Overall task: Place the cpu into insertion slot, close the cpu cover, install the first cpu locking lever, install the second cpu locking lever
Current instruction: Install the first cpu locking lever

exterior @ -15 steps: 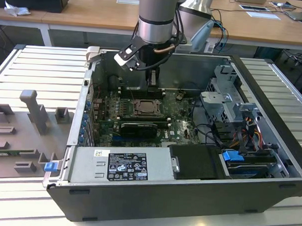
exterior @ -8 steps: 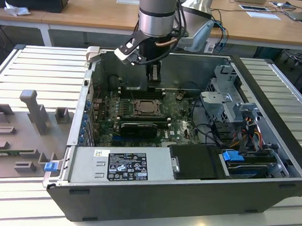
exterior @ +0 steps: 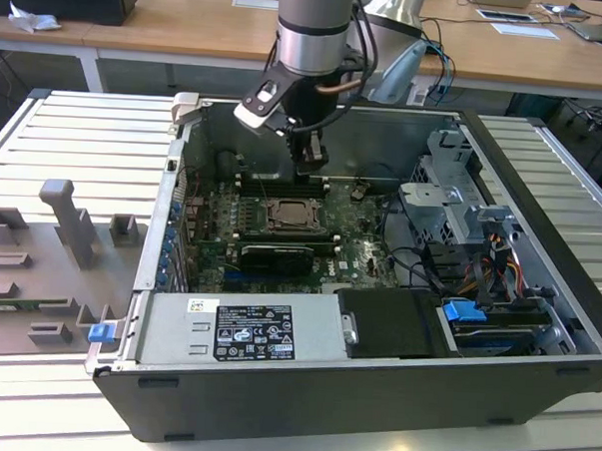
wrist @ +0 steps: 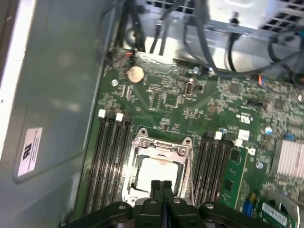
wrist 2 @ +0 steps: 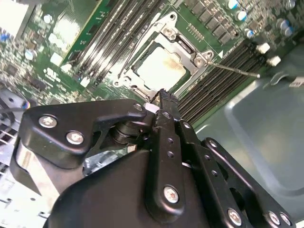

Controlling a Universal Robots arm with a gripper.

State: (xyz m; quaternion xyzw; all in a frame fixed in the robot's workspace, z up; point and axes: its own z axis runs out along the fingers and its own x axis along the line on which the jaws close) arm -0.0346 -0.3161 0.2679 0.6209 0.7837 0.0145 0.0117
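The tool [wrist: 161, 184] has its two fingers pressed tight together with nothing between them. Its tips hover above the cpu cover [wrist: 161, 145], not touching it. The cpu [wrist 2: 159, 69] lies in the insertion slot [exterior: 296, 215], mid-board inside the open computer case [exterior: 374, 388] on the desk [exterior: 45, 144], and the cover lies flat around it. A thin locking lever [wrist 2: 235, 70] juts out loose over the memory slots [wrist: 111, 161], which flank the socket on both sides. The case wall [wrist: 57, 95] stands near the arm.
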